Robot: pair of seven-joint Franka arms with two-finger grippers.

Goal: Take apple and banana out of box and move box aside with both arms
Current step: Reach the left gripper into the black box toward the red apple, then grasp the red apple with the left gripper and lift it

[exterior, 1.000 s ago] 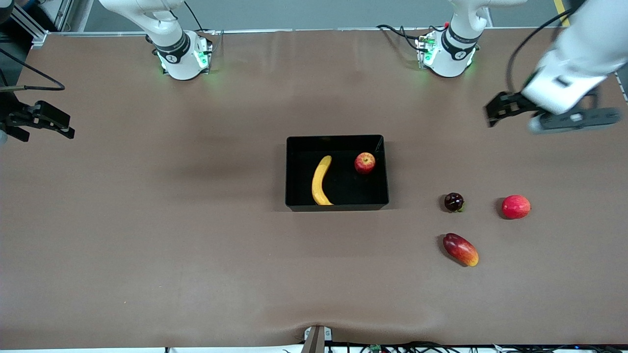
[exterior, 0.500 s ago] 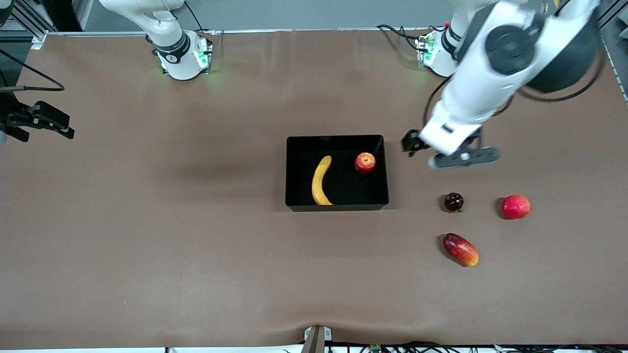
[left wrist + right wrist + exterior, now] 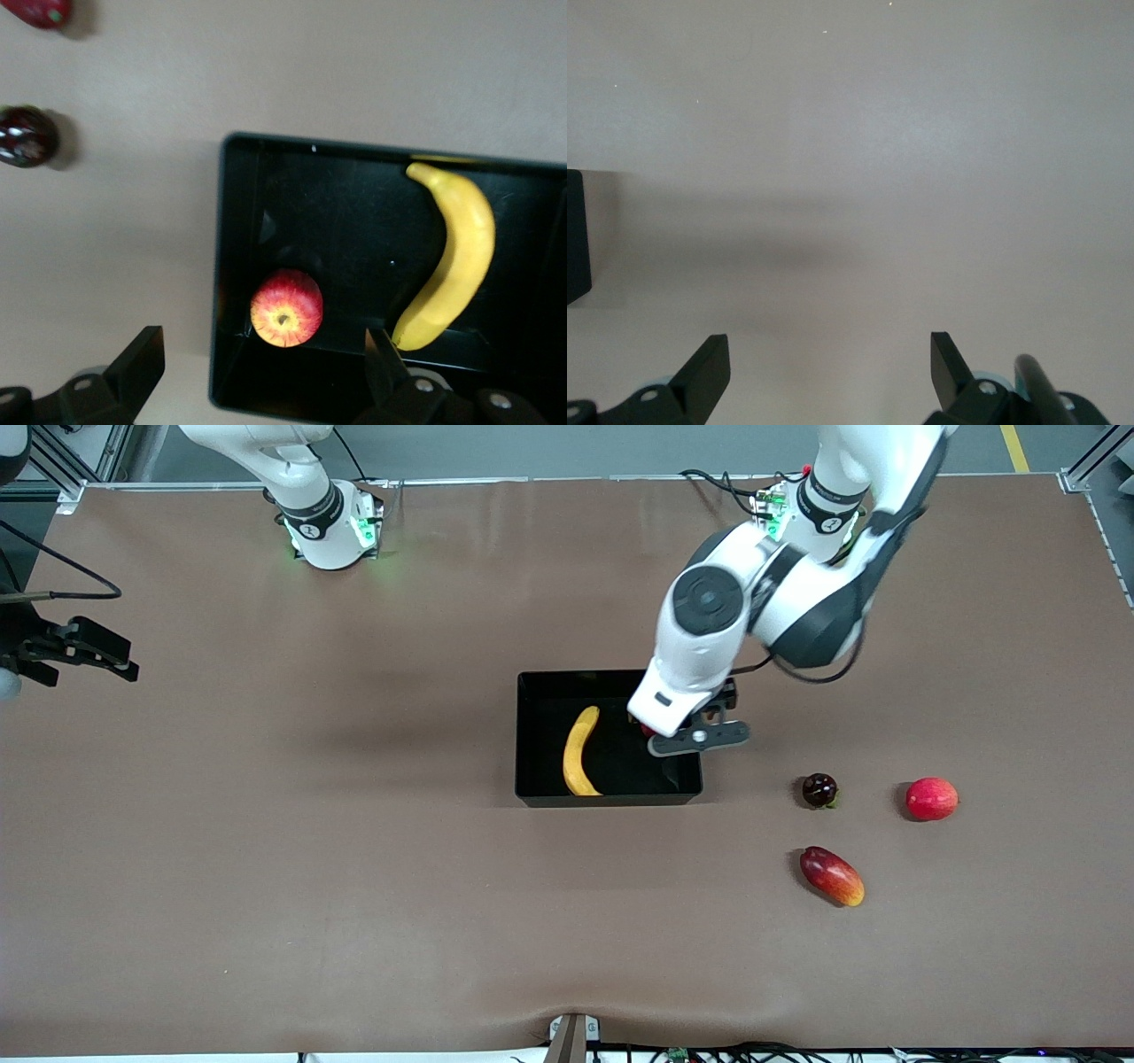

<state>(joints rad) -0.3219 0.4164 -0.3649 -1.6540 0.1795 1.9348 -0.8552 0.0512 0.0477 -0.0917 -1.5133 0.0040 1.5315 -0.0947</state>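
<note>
- As your left claw [image 3: 257,376] hangs over the apple's end of the box, note that its jaws stand wide and hold nothing.
- In the left wrist view the apple [image 3: 286,307] sits between the two fingertips [image 3: 142,359], slightly off toward one of them; centre it before you descend.
- You will find the apple in the box [image 3: 532,731], in the corner toward the left arm's end of the worktop and close to two walls. From the front it is almost wholly hidden under the left wrist.
- Judgement: one finger must pass between apple and wall. Come straight down, keep the jaws wide until the pads flank the fruit's widest part, then close gently; a round fruit may roll if one pad touches first.
- You have the banana [image 3: 578,751] lying crosswise in the same box toward the right arm's end, apart from the apple, so it should not foul the grasp.
- Your right claw [image 3: 84,654] waits, jaws wide and empty, over bare worktop [image 3: 266,868] near the right arm's end.
- Outside the box, toward the left arm's end, lie a dark round fruit [image 3: 819,790], a larger red fruit [image 3: 931,798] and a mango [image 3: 831,875]; set the apple clear of them.
- Neither fruit is out yet, and the box is not yet moved.
</note>
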